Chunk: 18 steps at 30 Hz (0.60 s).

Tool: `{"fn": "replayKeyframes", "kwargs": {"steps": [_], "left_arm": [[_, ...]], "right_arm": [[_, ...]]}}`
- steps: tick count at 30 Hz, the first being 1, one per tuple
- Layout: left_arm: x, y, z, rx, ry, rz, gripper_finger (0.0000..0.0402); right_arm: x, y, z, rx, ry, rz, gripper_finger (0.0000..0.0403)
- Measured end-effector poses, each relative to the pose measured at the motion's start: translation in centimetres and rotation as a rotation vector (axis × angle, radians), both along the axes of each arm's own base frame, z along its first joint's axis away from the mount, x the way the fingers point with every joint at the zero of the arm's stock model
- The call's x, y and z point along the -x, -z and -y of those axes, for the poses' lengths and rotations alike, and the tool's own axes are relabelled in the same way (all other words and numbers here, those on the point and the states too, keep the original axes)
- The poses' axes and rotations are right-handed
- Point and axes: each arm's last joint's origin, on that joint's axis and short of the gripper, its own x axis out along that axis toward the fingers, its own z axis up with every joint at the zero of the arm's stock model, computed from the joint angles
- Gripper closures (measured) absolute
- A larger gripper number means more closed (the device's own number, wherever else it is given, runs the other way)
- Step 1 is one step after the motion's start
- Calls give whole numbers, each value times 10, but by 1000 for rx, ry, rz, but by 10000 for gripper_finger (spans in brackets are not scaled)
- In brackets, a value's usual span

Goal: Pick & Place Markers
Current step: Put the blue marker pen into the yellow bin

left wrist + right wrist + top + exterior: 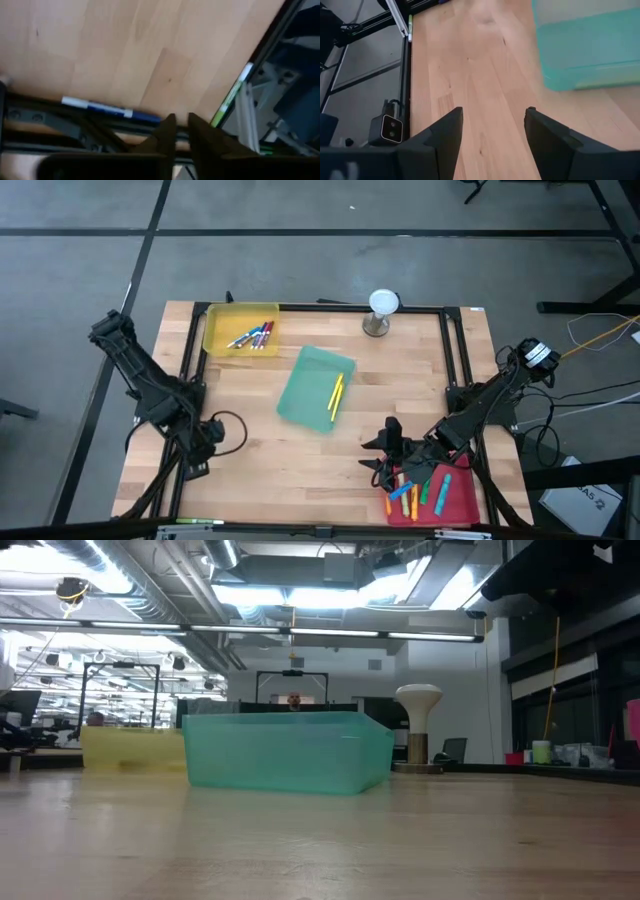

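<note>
Several markers [250,337] lie in a yellow tray [225,320] at the far left. Yellow markers [336,395] lie in a green tray [305,385] at the centre. Several more markers [415,492] lie in a red tray [462,498] at the near right. A blue-and-white marker [110,109] lies on the table along the black rail. My left gripper [208,435] [180,119] is over the table's near left, pointing steeply down, shut with nothing between its fingers. My right gripper [383,452] [494,112] hangs open beside the red tray's left edge, over bare wood. In the left wrist view my left gripper's finger [167,125] shows right by the blue end [150,118] of the marker that lies along the rail. How high it is and whether it touches that marker I cannot tell.
A white-topped stand [382,310] [418,725] sits at the far edge. Black frame rails [190,370] run along the table's left, right and far sides. Bare wood [280,470] lies between the two grippers. In the low view the green tray [290,752] and the yellow tray [130,748] show.
</note>
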Motion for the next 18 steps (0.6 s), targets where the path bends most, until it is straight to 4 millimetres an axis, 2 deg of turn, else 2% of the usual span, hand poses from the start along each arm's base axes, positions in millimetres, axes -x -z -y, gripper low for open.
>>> {"fn": "replayKeyframes", "kwargs": {"steps": [1, 3, 13, 18], "left_arm": [[1, 2, 3, -8, 8, -12, 377], [4, 7, 10, -37, 44, -37, 393], [-7, 55, 40, -68, 237, -342, 401], [-16, 81, 53, -48, 309, -400, 400]], "right_arm": [[0, 0, 0, 0, 0, 0, 194], [0, 0, 0, 2, 1, 1, 194], [0, 0, 0, 21, -11, 0, 194], [0, 0, 0, 21, -11, 0, 194]]}}
